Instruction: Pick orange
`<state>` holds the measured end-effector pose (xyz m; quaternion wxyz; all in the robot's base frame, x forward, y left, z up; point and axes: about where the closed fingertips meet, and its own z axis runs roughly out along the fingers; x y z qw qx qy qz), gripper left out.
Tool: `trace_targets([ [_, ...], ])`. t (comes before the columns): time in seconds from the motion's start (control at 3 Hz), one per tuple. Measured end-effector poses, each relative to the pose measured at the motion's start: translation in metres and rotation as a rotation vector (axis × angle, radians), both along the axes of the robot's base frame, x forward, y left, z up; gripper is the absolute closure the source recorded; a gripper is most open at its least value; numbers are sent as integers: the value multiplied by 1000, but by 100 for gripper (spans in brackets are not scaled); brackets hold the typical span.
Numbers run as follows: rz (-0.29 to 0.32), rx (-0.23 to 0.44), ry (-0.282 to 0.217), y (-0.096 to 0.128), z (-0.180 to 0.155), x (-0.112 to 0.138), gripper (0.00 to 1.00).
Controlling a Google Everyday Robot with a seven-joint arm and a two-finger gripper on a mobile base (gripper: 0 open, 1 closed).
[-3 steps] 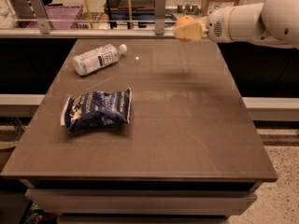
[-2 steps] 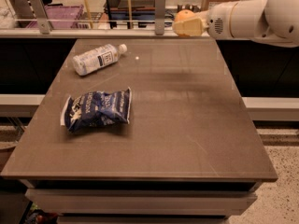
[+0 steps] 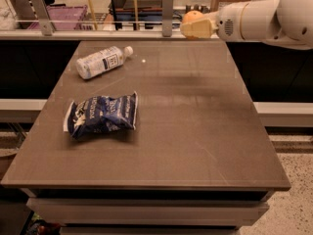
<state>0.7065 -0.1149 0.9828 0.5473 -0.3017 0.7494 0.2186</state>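
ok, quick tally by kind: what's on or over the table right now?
plastic bottle: 1
blue chip bag: 1
orange: 1, right by the claw, over the far edge of the table
Total: 3

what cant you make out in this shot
- the orange: the camera view shows only its top; the gripper, at the far edge of the table, covers the rest, so contact is unclear.
- the arm: cut off by the right edge.
- the water bottle: label print too small to read.
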Motion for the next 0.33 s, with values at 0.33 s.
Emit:
trace_targets([
  [0.33, 4, 0, 1, 2, -1, 0, 59],
])
